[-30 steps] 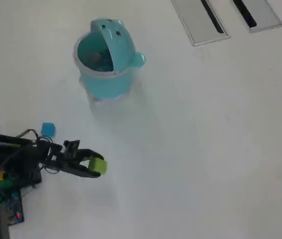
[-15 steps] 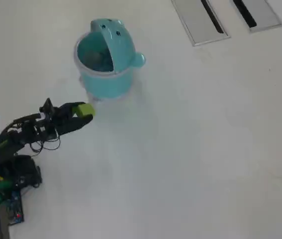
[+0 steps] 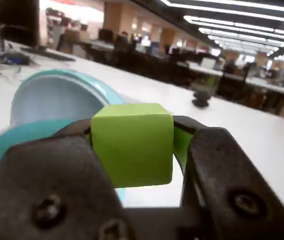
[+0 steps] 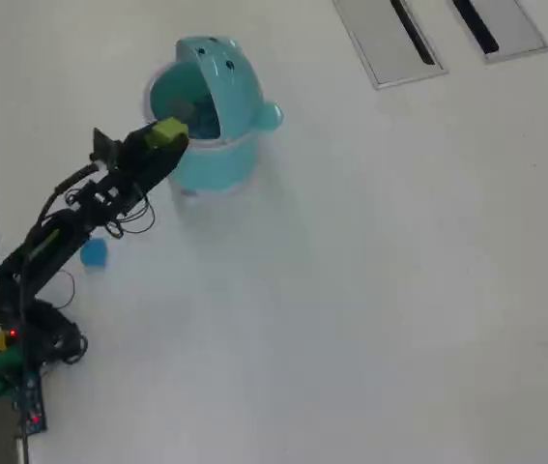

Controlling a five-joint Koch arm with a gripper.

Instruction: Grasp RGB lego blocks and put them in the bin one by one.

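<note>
The gripper (image 4: pixel 167 135) is pinching the green block (image 4: pixel 168 132), its 2 black jaws pressing on the block's left and right sides in the wrist view, where the green block (image 3: pixel 132 144) is filling the middle of the picture between them. In the overhead view the arm (image 4: pixel 61 237) is reaching up and to the right from its base (image 4: pixel 3 372) at the lower left, and the block is sitting over the near rim of the bin (image 4: pixel 217 159), at the edge of its opening rather than over the middle. The bin's lid (image 4: pixel 227 82) is standing flipped up at the far side, showing its small dark dots and a rounded ear knob. In the wrist view the bin (image 3: pixel 41 112) is lying just behind and to the left of the block, with its pale inside showing. The blue block (image 4: pixel 94 253) is lying on the white table (image 4: pixel 399 290) below the arm, well apart from the bin. 2 grey slotted panels (image 4: pixel 389 39) are lying at the top right of the table.
</note>
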